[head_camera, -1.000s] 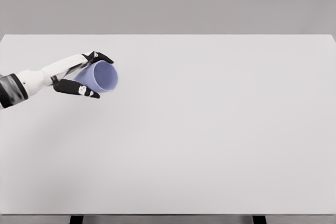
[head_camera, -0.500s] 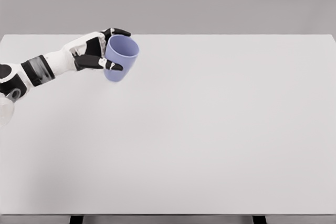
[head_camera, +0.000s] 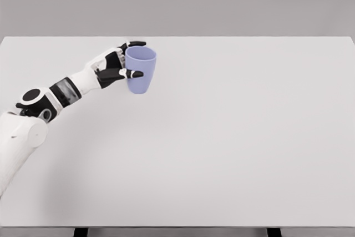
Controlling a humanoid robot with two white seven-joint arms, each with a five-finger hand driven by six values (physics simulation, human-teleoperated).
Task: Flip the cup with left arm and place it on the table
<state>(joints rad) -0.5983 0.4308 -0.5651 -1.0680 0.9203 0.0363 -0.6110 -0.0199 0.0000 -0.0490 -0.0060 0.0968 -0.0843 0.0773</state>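
A lavender-blue cup [head_camera: 141, 71] stands nearly upright with its mouth up, at the upper left of the white table [head_camera: 233, 137]. My left hand [head_camera: 128, 59] is wrapped around its left side, thumb in front and fingers behind the rim. I cannot tell whether the cup's base touches the table or hangs just above it. The left arm reaches in from the lower left edge. No right arm shows.
The table's far edge [head_camera: 177, 37] runs just behind the cup. Beyond it is a plain grey wall.
The cup has turned from lying sideways with its mouth facing right to mouth up. The hand has carried it to the right, and more of the arm has come into view.
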